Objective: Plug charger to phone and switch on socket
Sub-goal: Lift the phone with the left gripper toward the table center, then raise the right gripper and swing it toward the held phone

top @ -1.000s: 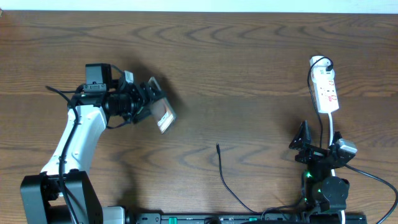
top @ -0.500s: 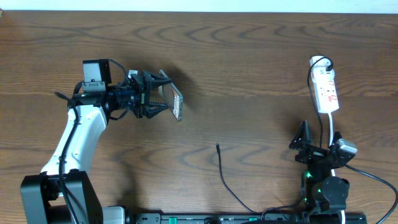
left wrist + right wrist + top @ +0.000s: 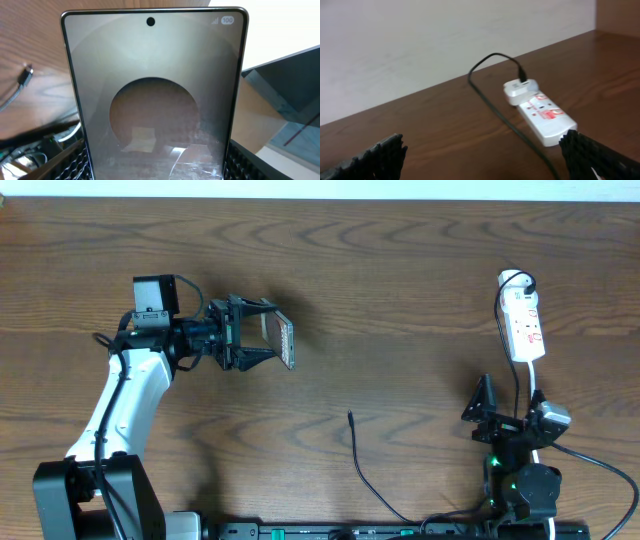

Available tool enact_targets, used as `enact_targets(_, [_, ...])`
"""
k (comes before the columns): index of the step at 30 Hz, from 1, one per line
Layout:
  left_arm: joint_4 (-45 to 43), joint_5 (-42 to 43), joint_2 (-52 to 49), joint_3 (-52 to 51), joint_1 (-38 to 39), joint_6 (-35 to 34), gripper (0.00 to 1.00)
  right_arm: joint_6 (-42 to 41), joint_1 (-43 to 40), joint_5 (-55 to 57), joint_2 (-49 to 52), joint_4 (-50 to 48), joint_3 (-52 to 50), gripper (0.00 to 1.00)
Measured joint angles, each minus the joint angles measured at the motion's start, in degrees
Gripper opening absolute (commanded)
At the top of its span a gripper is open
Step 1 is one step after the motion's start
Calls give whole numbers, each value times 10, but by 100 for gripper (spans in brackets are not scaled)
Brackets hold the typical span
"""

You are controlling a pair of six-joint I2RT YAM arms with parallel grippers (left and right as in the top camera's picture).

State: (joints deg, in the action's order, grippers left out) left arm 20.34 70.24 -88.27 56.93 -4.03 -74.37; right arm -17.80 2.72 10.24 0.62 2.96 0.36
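My left gripper [image 3: 252, 334] is shut on the phone [image 3: 284, 342] and holds it on edge above the table at the left. In the left wrist view the phone's lit screen [image 3: 155, 90] fills the frame between my two fingers [image 3: 75, 160]. The charger's black cable lies at the centre front, and its plug tip [image 3: 350, 417] rests free on the table. The tip also shows in the left wrist view [image 3: 26, 74]. The white socket strip [image 3: 524, 322] lies at the far right, also in the right wrist view [image 3: 542, 114]. My right gripper [image 3: 508, 412] is open and empty, just in front of the strip.
A white adapter [image 3: 520, 90] with a black cable [image 3: 490, 105] is plugged into the strip's far end. The strip's white cord [image 3: 538, 390] runs toward my right arm's base. A pale wall stands behind the table's far edge.
My left gripper has turned the phone from a tilted, face-up pose to standing on edge and shifted it slightly right. The right arm has barely moved.
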Motion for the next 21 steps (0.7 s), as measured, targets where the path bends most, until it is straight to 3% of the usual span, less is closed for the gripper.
enact_targets(12, [-26,12,0,0,-8,-22,7,-22,0,-96,16,31,33,99])
enact_targets(16, [-27,12,0,0,-8,-23,7,-24,0,-107,90,75,135,99])
enact_targets(21, [-39,10,0,0,-8,-23,7,-23,0,-162,265,140,319,99])
